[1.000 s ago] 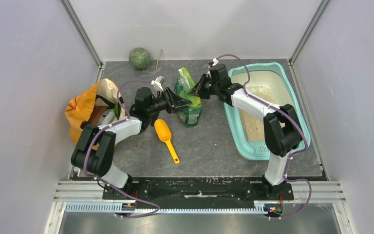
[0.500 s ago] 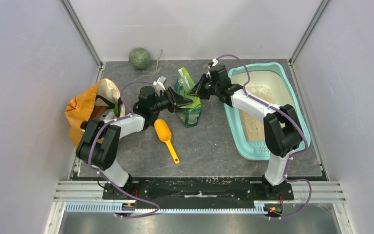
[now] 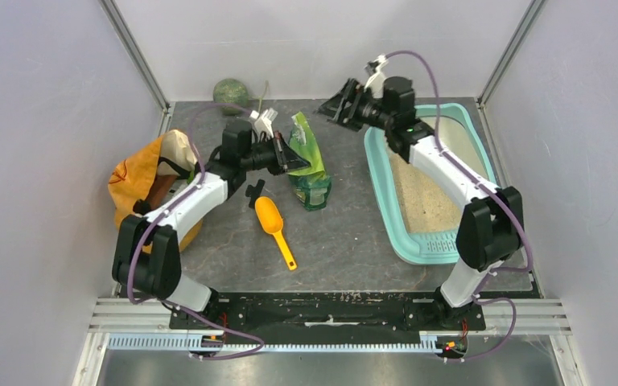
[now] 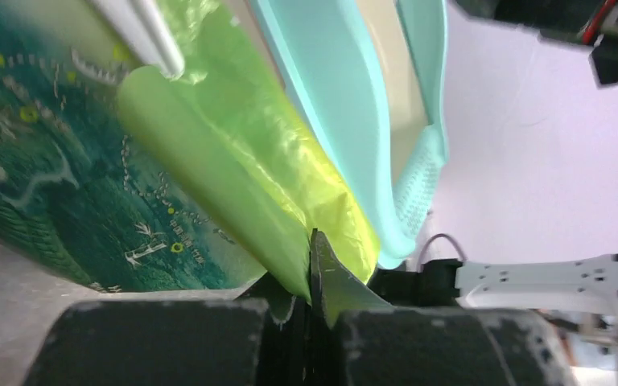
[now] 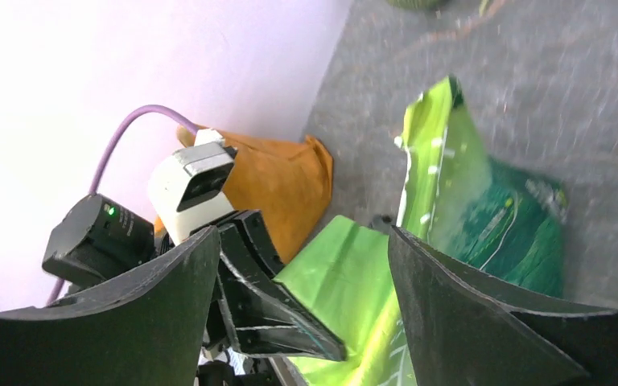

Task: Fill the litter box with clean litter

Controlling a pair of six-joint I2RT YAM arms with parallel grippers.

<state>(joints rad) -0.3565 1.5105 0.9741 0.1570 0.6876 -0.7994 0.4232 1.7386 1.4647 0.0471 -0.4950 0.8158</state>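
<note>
right gripper off the pouch, left gripper pinching it alone

a second ago both grippers were meeting at the pouch (image 3: 310, 165). now the right gripper (image 3: 334, 104) is hanging well clear of it, pulled back toward the far edge of the tabletop (image 3: 346, 233) beside the far left corner of the litter box (image 3: 382, 201), with its jaws spread wide and nothing between them. the left gripper (image 3: 290, 157), which was partly open before, is now pressed together and pinching the pouch's upper lime-green edge. the left arm is reaching out straighter than before, and the pouch is standing about as tall as before, its torn top pointing up.

the left arm is stretching diagonally from its base toward the middle of the tabletop, wrist about level. the right arm is running diagonally over the litter box, elbow near the grille end, wrist turned to face left toward the pouch.

the pouch is glossy crinkled film, dark green with white print and lime inside. the litter box is smooth light-teal plastic with rounded corners, sitting at the right side of the tabletop. pale sandy litter (image 3: 422, 201) is lying in a thin layer inside it. an orange plastic scoop (image 3: 273, 221) is lying flat just near of the pouch. a crumpled orange sack (image 3: 133, 181) is slumping at the left edge. a round mottled green ball (image 3: 232, 90) is sitting at the far edge. the tabletop is dark, mottled grey.
</note>
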